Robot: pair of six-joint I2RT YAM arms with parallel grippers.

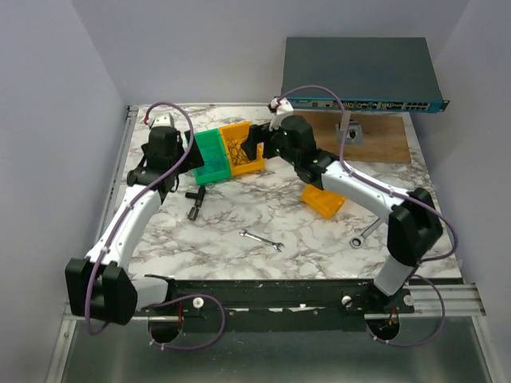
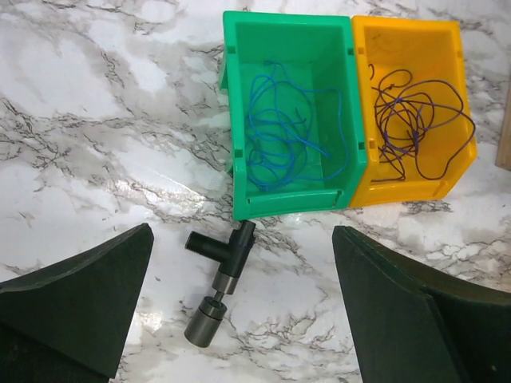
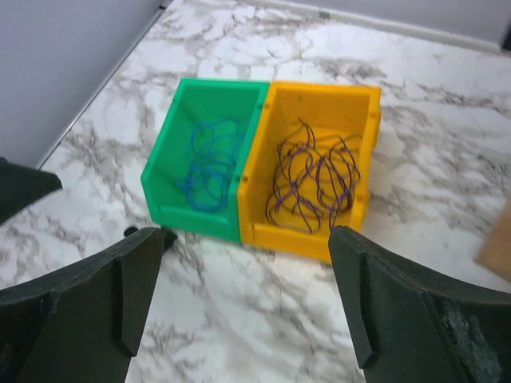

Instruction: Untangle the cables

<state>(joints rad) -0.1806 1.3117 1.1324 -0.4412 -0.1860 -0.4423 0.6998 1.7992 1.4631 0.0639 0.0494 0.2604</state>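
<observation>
Blue cable (image 2: 279,128), blurred from above, lay clear in wrist views, dark cable (image 2: 415,120) at its three o'clock; left gripper (image 2: 243,235), right gripper (image 3: 246,235) spread, empty.

Setting: robotics lab, enclosed test cell
Enclosure: plain pale walls (image 1: 48,120) on 3 sides
Work surface: marble-pattern table (image 1: 239,215), metal rail (image 1: 447,299) at near edge
Fixtures: 2 robot arms (image 1: 128,215)
Equipment: network switch (image 1: 359,72), 3 plastic parts bins (image 1: 209,158), 2 wrenches (image 1: 262,239)

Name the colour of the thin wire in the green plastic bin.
Blue wire; clearest in left wrist view.
</observation>
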